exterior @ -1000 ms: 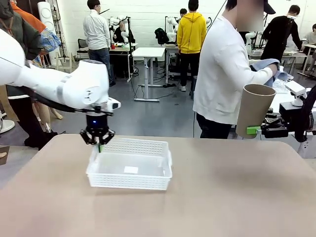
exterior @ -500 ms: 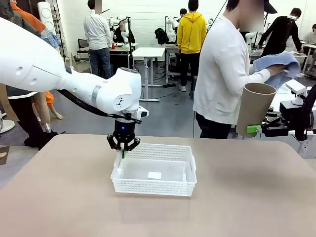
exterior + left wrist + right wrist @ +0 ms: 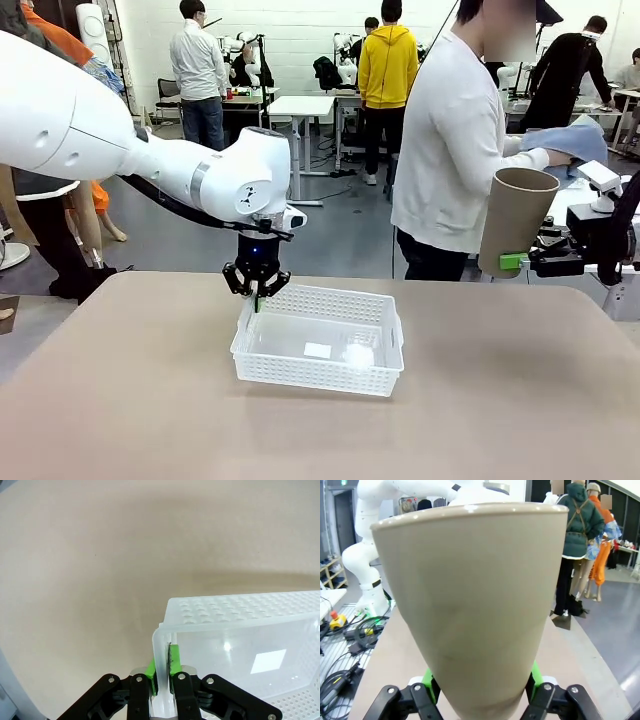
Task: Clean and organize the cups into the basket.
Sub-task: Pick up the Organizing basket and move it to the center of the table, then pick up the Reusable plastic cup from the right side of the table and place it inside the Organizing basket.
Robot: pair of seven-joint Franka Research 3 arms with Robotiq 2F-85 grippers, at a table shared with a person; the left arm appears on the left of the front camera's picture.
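L tool (image 3: pixel 257 292) clamped on wall of white perforated plastic basket (image 3: pixel 320 378), prob. to position it; R tool (image 3: pixel 512 263) grips tall tan cup (image 3: pixel 515 215) upright, prob. to put it into the basket.

The basket (image 3: pixel 318 376) is white plastic, faintly translucent, its lattice walls dotted with small holes and its smooth floor glossy enough to catch a bright glare spot (a pale rectangle (image 3: pixel 267 661) also sits on the floor, reflected or stuck on, I cannot tell which). The cup (image 3: pixel 513 225) is matt tan and smooth, with only a soft sheen along its rim. The table (image 3: pixel 480 430) has a dull, even beige surface. The left gripper (image 3: pixel 257 293) and right gripper (image 3: pixel 512 263) are black with a slight satin look, carrying matt green pads (image 3: pixel 152 672). The left arm's shell (image 3: pixel 70 125) is glossy white. The person's cloth (image 3: pixel 566 138) is soft blue fabric.
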